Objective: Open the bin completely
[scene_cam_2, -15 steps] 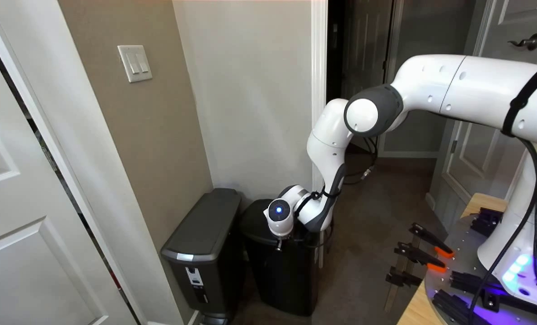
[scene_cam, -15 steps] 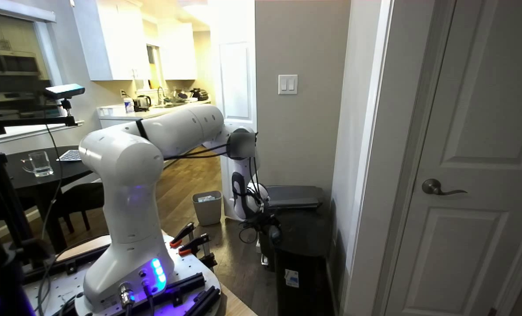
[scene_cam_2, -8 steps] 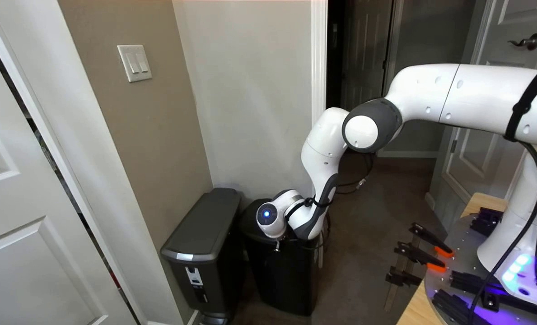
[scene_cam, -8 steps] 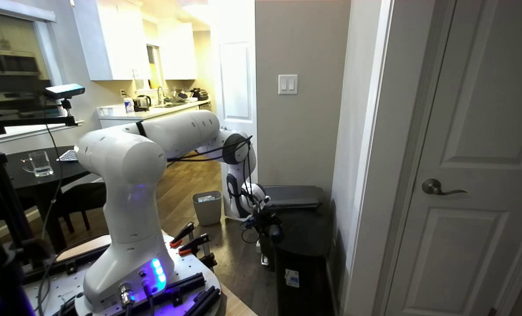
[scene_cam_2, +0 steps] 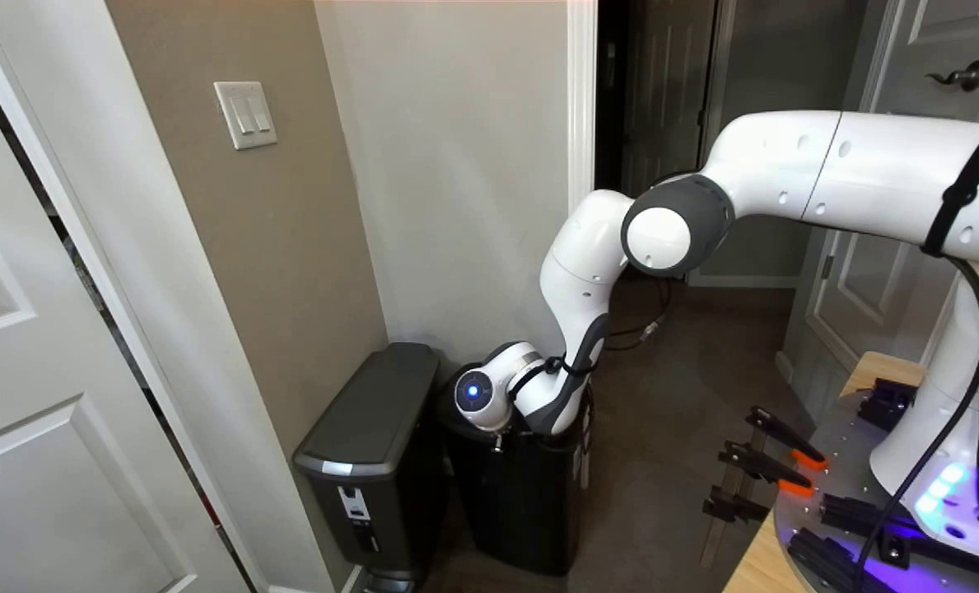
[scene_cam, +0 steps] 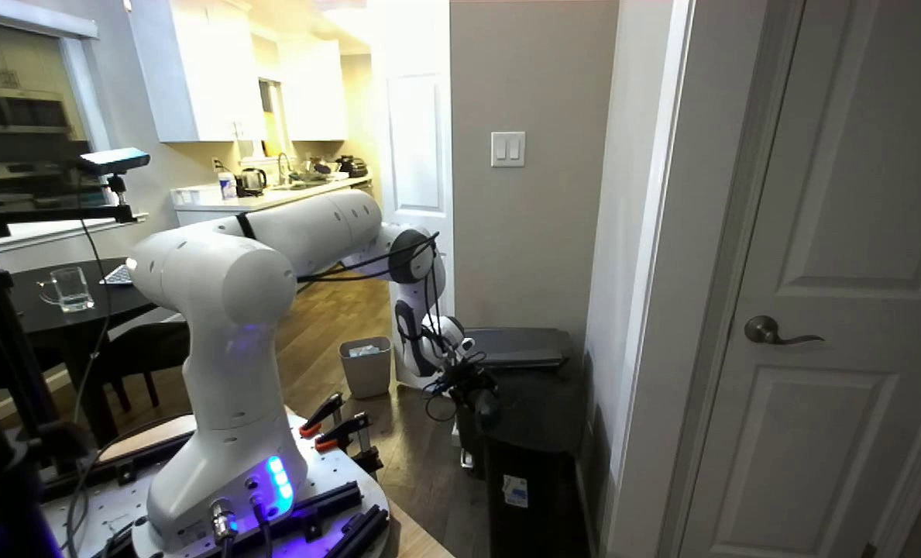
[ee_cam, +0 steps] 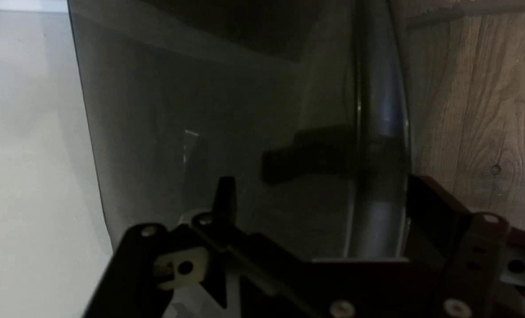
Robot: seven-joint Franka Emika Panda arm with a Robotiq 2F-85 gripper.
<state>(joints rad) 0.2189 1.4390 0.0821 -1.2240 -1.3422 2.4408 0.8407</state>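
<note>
Lidded bin [scene_cam_2: 512, 494], wastebasket [scene_cam: 369, 377] with something white [scene_cam: 365, 351]

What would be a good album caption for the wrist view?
A robot's open gripper at a glossy black trash bin lid, pale wall on one side, wood floor opposite.

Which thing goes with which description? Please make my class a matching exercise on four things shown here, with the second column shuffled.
Column one
1. fingers
2. black bin nearest the robot arm
3. glass mug
4. small grey container

Column two
A. on the dark table
B. open-topped, on the wooden floor
C. spread apart
D. lid down

Pairs: 1-C, 2-D, 3-A, 4-B
</note>
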